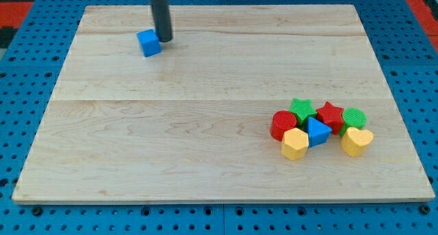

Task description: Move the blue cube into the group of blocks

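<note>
Since our rod carries no gripper, my tip (164,40) touches the blue cube (148,42) on its right, upper side, poorly placed for pushing toward the group (320,128).

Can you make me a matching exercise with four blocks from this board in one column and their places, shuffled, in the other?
Column one:
1. blue cube
2. red cylinder
3. green star
4. yellow heart

Column two:
A. view's right end of the group
B. alone, touching my tip near the view's top left
C. view's left end of the group
D. back row, beside the red star

Pairs: 1-B, 2-C, 3-D, 4-A
</note>
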Controlling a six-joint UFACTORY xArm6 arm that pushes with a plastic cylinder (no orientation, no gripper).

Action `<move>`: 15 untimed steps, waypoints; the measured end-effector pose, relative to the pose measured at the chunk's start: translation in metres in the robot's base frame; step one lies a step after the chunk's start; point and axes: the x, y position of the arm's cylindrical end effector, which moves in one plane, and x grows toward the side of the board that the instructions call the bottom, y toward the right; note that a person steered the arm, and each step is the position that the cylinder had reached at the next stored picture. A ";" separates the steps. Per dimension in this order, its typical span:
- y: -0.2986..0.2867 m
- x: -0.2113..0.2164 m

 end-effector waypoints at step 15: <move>0.196 0.194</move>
